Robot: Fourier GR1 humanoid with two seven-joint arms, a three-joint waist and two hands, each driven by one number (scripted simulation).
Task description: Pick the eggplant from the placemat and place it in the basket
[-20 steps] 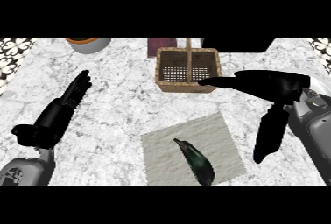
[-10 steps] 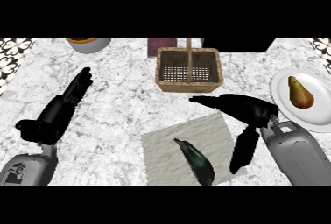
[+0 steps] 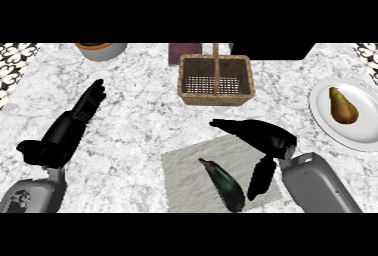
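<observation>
Tabletop (image 3: 140, 125): one, white marbled stone; every item below is carried on it.
Placemat (image 3: 193, 170): one, grey, set at the near centre; the eggplant is borne on it.
Plate (image 3: 325, 120): one, white, at the right edge; one pear (image 3: 342, 106) is held on it.
Basket (image 3: 216, 80): one, woven, with a handle across the top; nothing is seen inside; it is placed beyond the placemat, well apart from the eggplant.
Right hand (image 3: 258, 136): one, held open above the placemat's far right corner, fingers straight toward the left, thumb turned down beside the eggplant; nothing is held.
Left hand (image 3: 77, 117): one, rested open at the left, fingers straight, nothing held; well apart from the placemat.
Eggplant (image 3: 223, 184): one, dark, laid on the placemat; its long axis is run from far-left to near-right. It is found just near and left of the right hand, the nearer hand by far.
Bowl (image 3: 101, 50): one, at the far left edge; contents are possibly orange, not clearly shown.
</observation>
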